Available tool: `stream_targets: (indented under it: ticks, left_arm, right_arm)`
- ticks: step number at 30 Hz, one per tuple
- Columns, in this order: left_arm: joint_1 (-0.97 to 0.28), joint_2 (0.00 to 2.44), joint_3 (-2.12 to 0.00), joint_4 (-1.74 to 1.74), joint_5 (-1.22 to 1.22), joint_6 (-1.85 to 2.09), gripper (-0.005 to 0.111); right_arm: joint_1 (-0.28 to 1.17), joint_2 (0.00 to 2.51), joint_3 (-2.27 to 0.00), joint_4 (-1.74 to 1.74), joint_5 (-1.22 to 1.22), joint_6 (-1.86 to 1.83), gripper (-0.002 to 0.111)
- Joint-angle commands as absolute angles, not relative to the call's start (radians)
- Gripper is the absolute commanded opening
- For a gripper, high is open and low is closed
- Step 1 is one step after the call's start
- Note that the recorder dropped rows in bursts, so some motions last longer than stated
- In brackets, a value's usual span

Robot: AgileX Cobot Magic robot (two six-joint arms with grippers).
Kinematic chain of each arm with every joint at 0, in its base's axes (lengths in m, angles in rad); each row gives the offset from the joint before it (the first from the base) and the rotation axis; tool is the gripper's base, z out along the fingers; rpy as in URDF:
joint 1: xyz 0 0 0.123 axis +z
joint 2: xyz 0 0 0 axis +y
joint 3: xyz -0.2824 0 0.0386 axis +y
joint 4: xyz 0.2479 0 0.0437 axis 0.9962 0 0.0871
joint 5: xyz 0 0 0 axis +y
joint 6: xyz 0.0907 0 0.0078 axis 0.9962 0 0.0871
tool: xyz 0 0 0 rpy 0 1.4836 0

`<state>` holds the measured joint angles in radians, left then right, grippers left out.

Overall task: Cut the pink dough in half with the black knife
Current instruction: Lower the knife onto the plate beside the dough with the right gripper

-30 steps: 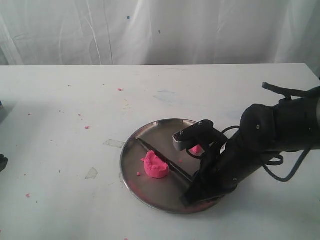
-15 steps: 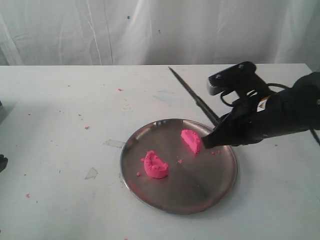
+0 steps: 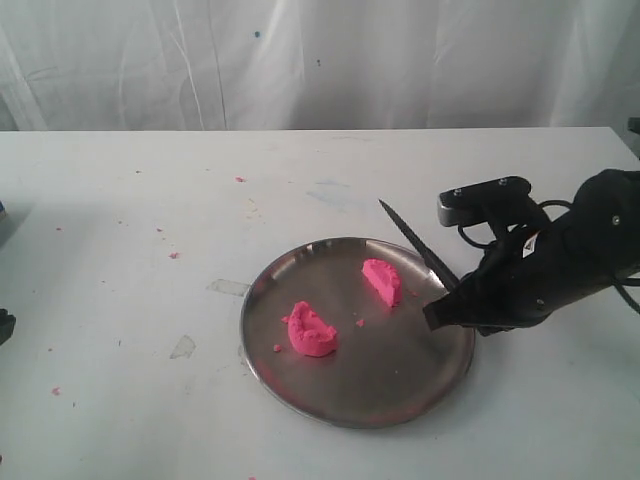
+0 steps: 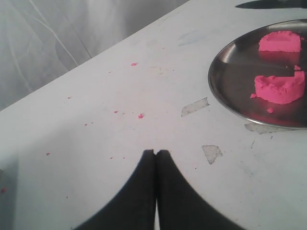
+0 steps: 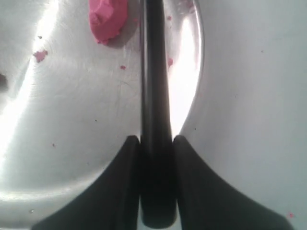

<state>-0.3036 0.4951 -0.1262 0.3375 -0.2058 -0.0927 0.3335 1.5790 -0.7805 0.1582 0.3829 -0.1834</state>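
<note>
**Knife held aslant over the plate's edge, dough lying in two pieces**

The slim black knife (image 3: pixel 416 244) lies on a diagonal. Its handle is down in the right gripper (image 3: pixel 441 309) by the right rim of the round steel plate (image 3: pixel 400 365). Its pointed tip reaches up and away to the left, towards the back of the white table (image 3: pixel 140 210). The blade crosses the plate's far right rim, and the tip ends past the plate. In the right wrist view the knife's black shaft (image 5: pixel 156 91) runs straight out from between the two black fingers (image 5: pixel 125 158), which press on it from either side in a firm grasp.

The right arm (image 3: pixel 570 250) comes in low from the right edge and slants down towards the plate. A grey block (image 3: pixel 484 205) sits on top of its wrist.

The bright pink dough (image 3: pixel 312 332) sits on the plate in two chunks, well apart. One is left of the middle, and the other (image 3: pixel 383 281) is nearer the far right rim, just beside the blade. Tiny pink crumbs (image 3: pixel 174 255) dot the table.

The left gripper (image 4: pixel 156 153) hangs over bare table to the left of the plate. Its fingers are pressed together with nothing between them.
</note>
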Motion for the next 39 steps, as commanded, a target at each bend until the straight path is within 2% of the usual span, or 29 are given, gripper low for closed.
stream_targets:
  ticks: [1, 15, 22, 30, 37, 39]
  left_arm:
    - [-0.302, 0.487, -0.119, 0.336, -0.209, -0.106, 0.000]
    - [-0.302, 0.487, -0.119, 0.336, -0.209, -0.133, 0.000]
    - [-0.302, 0.487, -0.119, 0.336, -0.209, -0.135, 0.000]
    - [-0.302, 0.487, -0.119, 0.336, -0.208, -0.136, 0.000]
    - [-0.302, 0.487, -0.119, 0.336, -0.199, -0.143, 0.000]
    - [-0.302, 0.487, -0.119, 0.336, -0.190, -0.143, 0.000]
  right_arm:
    - [0.330, 1.600, -0.778, 0.184, 0.372, -0.180, 0.000]
    - [0.347, 1.641, -0.778, 0.191, 0.385, -0.242, 0.000]
    - [0.399, 1.646, -0.778, 0.192, 0.370, -0.263, 0.010]
    - [0.399, 1.650, -0.778, 0.190, 0.367, -0.263, 0.012]
    - [0.399, 1.650, -0.778, 0.187, 0.359, -0.263, 0.025]
    - [0.399, 1.650, -0.778, 0.187, 0.356, -0.263, 0.026]
